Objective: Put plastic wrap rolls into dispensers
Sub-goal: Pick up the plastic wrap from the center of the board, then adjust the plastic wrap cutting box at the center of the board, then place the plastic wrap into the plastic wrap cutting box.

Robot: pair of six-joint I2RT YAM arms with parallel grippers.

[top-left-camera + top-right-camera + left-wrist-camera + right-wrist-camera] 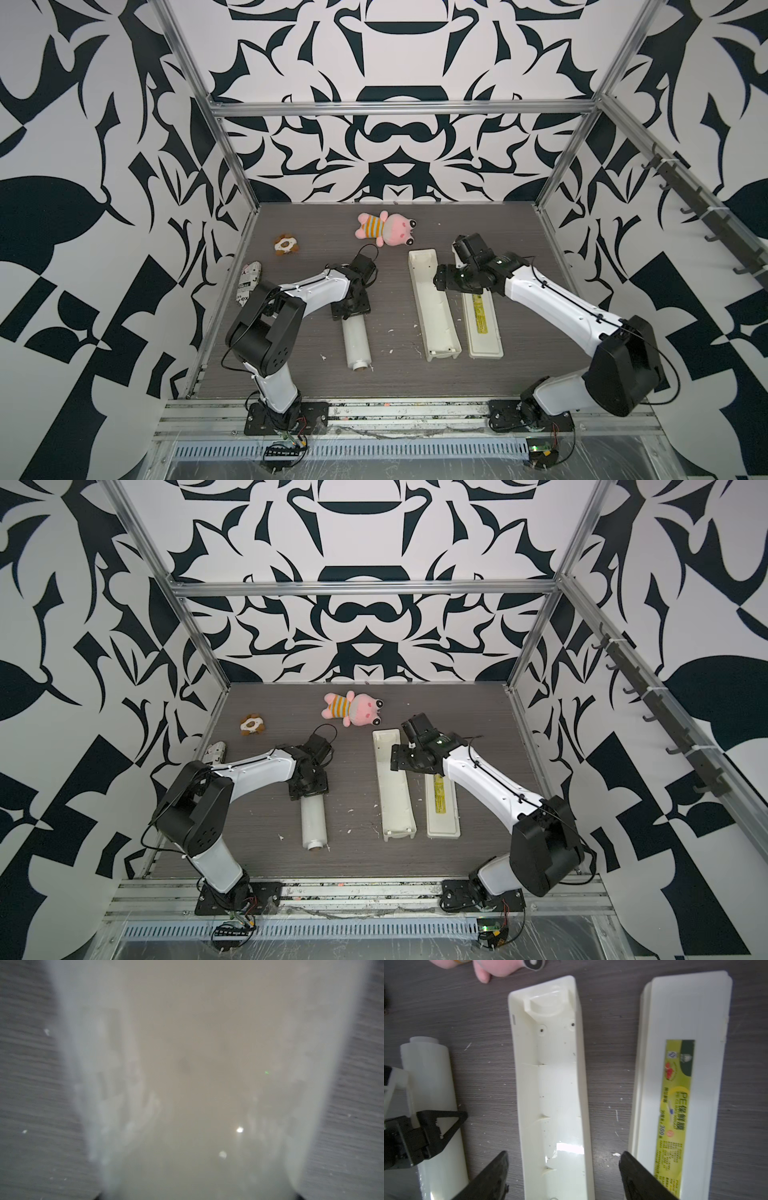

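Currently, the glossy white plastic wrap roll (356,340), core stub exposed, lies clamped in the left gripper (352,311); right gripper (563,1154) fingers spread wide, empty.

Both top views: even, diffuse light, soft shadows on the desk (395,299), bowed edges. Left wrist view: plastic wrap roll (197,1074) wholly out of focus, with small glints. Right wrist view: glare patch inside the dispenser (552,1088), slight blur.
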